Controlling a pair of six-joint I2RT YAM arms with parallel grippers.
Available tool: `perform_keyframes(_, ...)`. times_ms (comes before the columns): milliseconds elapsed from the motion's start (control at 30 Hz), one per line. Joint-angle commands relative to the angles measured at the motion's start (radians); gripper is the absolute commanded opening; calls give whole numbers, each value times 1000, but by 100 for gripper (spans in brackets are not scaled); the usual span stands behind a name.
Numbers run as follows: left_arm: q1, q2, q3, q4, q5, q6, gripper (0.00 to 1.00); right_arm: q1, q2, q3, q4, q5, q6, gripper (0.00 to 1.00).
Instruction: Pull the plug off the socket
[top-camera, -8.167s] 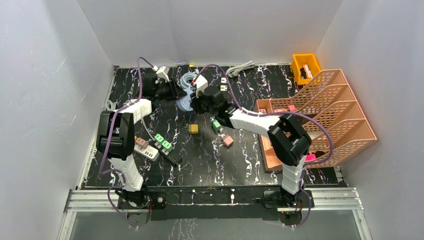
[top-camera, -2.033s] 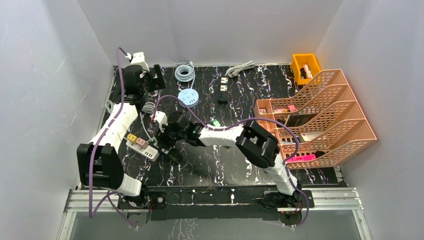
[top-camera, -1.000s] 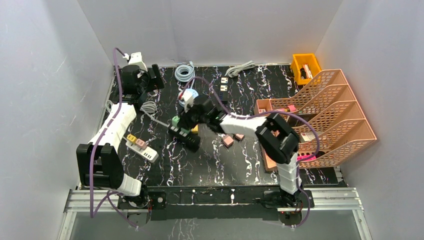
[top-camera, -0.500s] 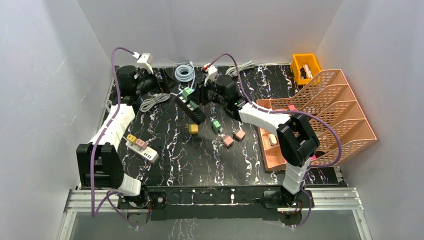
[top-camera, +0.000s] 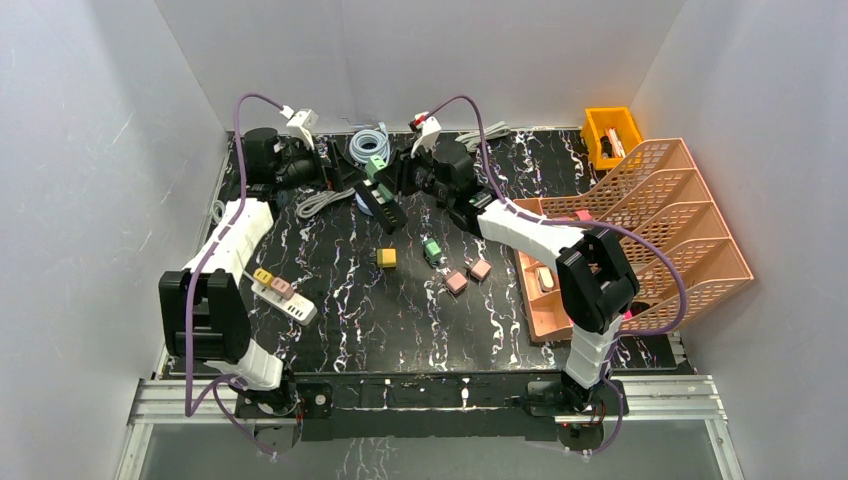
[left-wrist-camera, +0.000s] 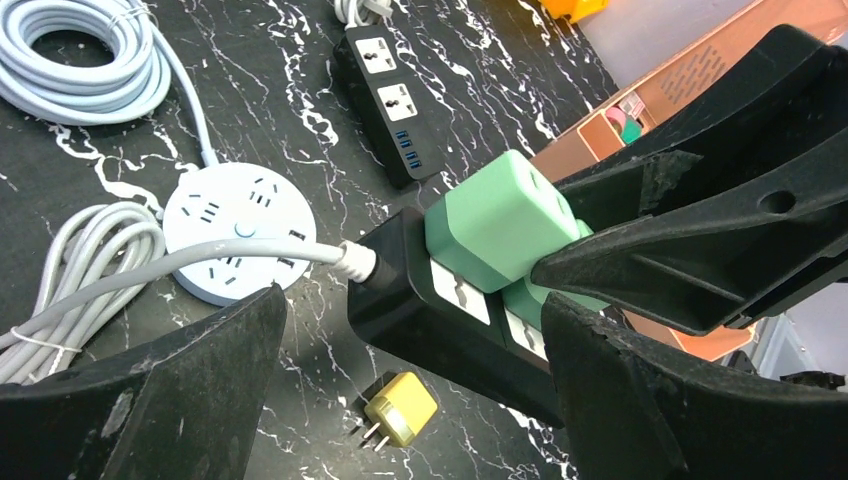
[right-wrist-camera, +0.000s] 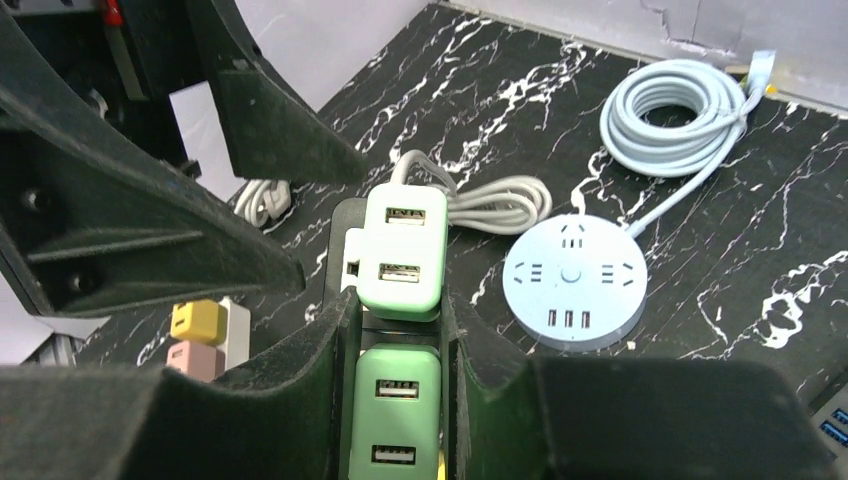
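Black marbled tabletop (top-camera: 420, 310) below, and above its far middle hangs the strip (top-camera: 388, 212), the right fingers (right-wrist-camera: 300, 400) clamped on the sides of its second green plug. The left fingers (left-wrist-camera: 200, 390) stand wide apart, straddling the end where the cord (left-wrist-camera: 250, 258) enters. If they close on strip as well as plug (left-wrist-camera: 488, 218), a pull frees nothing — or the strip twists out of the right grip and drops. The plug sits at that cord end, ports facing away from the strip's face; its long axis runs along the strip's, roughly far-left to near-right from overhead.
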Motion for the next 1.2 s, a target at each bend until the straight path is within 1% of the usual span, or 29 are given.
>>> perform_keyframes(0, 6, 17, 69, -46, 69, 3, 98, -3, -25, 97, 175, 60, 30, 0)
perform_keyframes(233, 6, 71, 117, -103, 99, 2, 98, -3, -5, 126, 178, 90, 20, 0)
perform_keyframes(400, 6, 113, 148, -118, 163, -14, 98, -2, 9, 147, 176, 112, 8, 0)
perform_keyframes(500, 5, 145, 165, -102, 201, -44, 97, -4, 22, 168, 178, 105, 11, 0)
perform_keyframes(567, 6, 170, 172, -75, 232, -77, 93, -2, 30, 182, 183, 98, 20, 0)
perform_keyframes(667, 6, 203, 181, -59, 253, -94, 84, -2, 37, 194, 194, 89, 31, 0)
perform_keyframes(700, 6, 211, 183, -53, 258, -97, 79, -1, 38, 197, 198, 88, 33, 0)
perform_keyframes(767, 6, 219, 178, -29, 268, -108, 65, 1, 40, 199, 207, 81, 41, 0)
perform_keyframes(800, 6, 220, 170, -4, 278, -121, 53, 0, 43, 200, 210, 76, 45, 0)
perform_keyframes(833, 6, 219, 162, 42, 292, -140, 38, 1, 45, 201, 216, 70, 53, 0)
perform_keyframes(867, 6, 219, 155, 70, 294, -160, 8, 2, 48, 200, 221, 65, 57, 0)
perform_keyframes(900, 7, 219, 150, 88, 285, -181, 0, 3, 50, 200, 226, 61, 59, 0)
perform_keyframes(967, 9, 227, 142, 120, 284, -210, 0, 5, 56, 200, 229, 62, 61, 0)
perform_keyframes(1033, 12, 234, 147, 115, 271, -221, 0, 20, 52, 205, 211, 104, 17, 0)
perform_keyframes(1067, 13, 238, 152, 104, 259, -219, 0, 42, 45, 206, 200, 147, -34, 0)
perform_keyframes(1167, 19, 252, 160, 105, 249, -236, 0, 146, 34, 192, 218, 370, -288, 0)
